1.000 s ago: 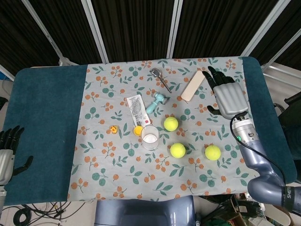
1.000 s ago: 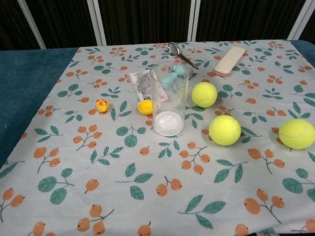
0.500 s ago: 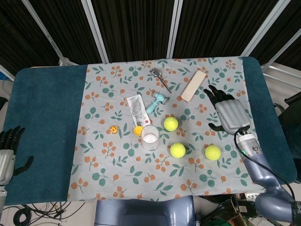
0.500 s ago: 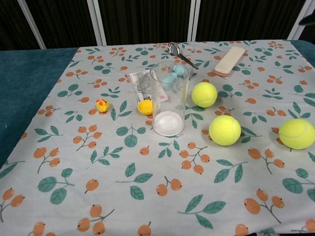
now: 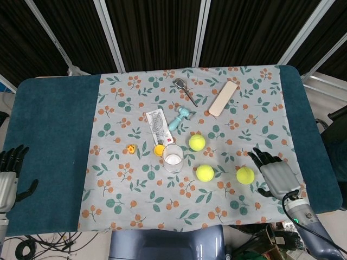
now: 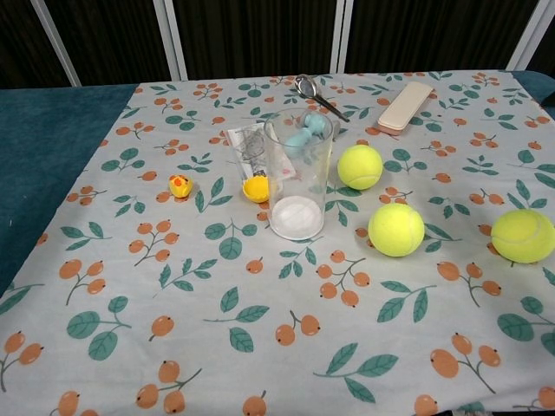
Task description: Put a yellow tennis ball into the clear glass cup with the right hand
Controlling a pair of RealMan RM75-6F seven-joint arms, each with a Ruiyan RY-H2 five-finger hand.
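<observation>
The clear glass cup (image 5: 173, 157) (image 6: 298, 173) stands upright and holds something white at the bottom, near the middle of the floral cloth. Three yellow tennis balls lie to its right: one (image 5: 197, 142) (image 6: 360, 166) nearest the cup, one (image 5: 205, 172) (image 6: 396, 229) in front, one (image 5: 245, 175) (image 6: 523, 235) farthest right. My right hand (image 5: 275, 175) is open, fingers spread, just right of the farthest ball, not touching it. My left hand (image 5: 8, 173) is open off the table's left edge. The chest view shows neither hand.
Behind the cup lie a teal toy hammer (image 5: 182, 115), a packet (image 5: 157, 124), a metal spoon (image 5: 185, 90) and a beige flat bar (image 5: 223, 98). A small orange cap (image 5: 159, 150) and a tiny yellow duck (image 5: 130, 148) sit left of the cup.
My right hand has drawn back from beside the beige bar at the table's far right to the near right, beside the rightmost ball. The balls, cup and left hand have not moved.
</observation>
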